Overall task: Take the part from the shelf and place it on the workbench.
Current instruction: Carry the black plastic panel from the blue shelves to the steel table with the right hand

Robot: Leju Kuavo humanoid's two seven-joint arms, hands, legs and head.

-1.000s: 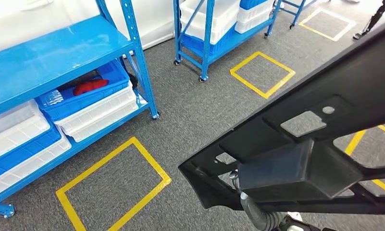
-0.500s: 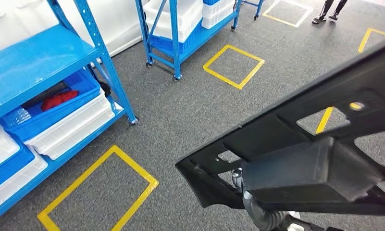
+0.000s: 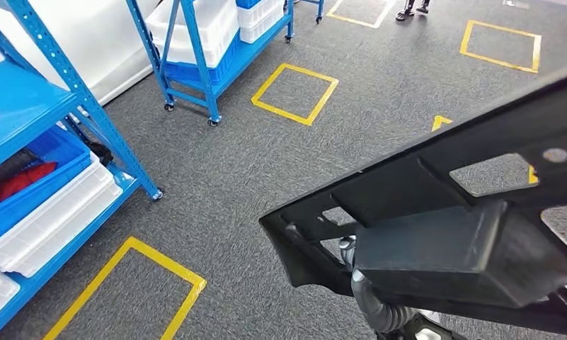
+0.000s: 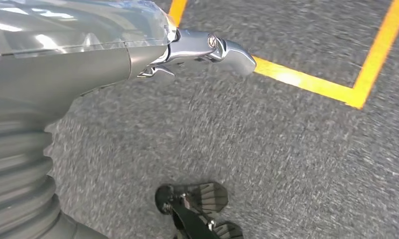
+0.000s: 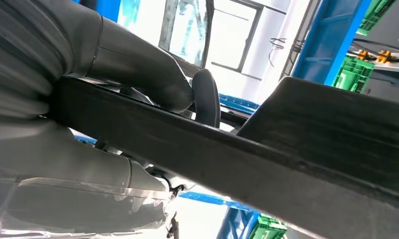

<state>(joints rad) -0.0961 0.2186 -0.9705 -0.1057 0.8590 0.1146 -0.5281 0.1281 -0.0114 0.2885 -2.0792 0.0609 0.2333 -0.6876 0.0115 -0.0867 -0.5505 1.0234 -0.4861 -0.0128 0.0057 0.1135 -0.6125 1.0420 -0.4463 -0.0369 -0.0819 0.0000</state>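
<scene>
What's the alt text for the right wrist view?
The right hand grips a long black plastic part, its grey thumb and dark fingers wrapped around one edge. Behind, blue shelf posts, green crates and bright windows.

The left robot hand (image 4: 112, 59) hangs over grey carpet (image 4: 287, 159) crossed by yellow tape (image 4: 332, 84).

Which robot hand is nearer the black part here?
Right. The right robot hand grips the black part itself; the left robot hand hangs over the grey floor, apart from it.
</scene>
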